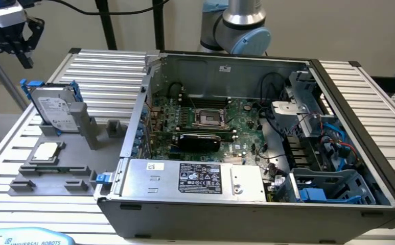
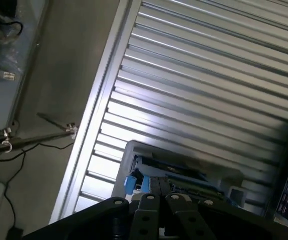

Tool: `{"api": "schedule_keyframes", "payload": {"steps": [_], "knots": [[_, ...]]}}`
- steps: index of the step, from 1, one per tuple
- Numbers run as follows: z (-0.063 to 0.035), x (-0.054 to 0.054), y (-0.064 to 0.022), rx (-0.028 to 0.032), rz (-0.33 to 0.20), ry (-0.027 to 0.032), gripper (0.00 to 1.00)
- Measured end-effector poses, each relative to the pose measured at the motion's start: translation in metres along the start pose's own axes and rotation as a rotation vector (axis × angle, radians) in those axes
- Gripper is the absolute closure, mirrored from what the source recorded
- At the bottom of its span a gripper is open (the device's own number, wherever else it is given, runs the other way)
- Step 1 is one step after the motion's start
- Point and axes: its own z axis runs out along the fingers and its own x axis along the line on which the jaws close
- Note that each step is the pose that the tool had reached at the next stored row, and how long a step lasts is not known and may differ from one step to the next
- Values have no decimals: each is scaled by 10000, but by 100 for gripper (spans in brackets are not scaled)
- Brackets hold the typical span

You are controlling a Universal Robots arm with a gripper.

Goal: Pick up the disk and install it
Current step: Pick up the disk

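My claw (image 1: 21, 53) hangs high over the far corner of the slatted table (image 1: 109, 71), at the exterior view's left, and its fingers are drawn together with nothing between them. In the wrist view the two black fingers (image 2: 149, 207) stand side by side, tips pressed close, clear of everything below.

The disk (image 1: 52, 107) is beneath me, apart from the claw. It stands on its edge, leaning a little, in a slot of the grey fixture (image 1: 81, 153) that lies on the table beside the open computer case (image 1: 361, 127). Its white label faces the exterior camera and its blue carrier shows along both long sides. From my wrist I look down on its upper edge (image 2: 171, 176), blue frame and all, just past my fingertips.

A small square chip (image 1: 45, 151) rests flat on the same fixture, nearer the exterior camera than the disk. Inside the case, a blue bay (image 1: 333, 186) sits at the near corner on the exterior view's right
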Motion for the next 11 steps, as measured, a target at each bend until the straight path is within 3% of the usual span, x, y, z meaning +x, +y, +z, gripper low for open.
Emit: {"api": "schedule_keyframes", "payload": {"steps": [11], "knots": [[26,0,-1,-20,-2010,95,89]]}}
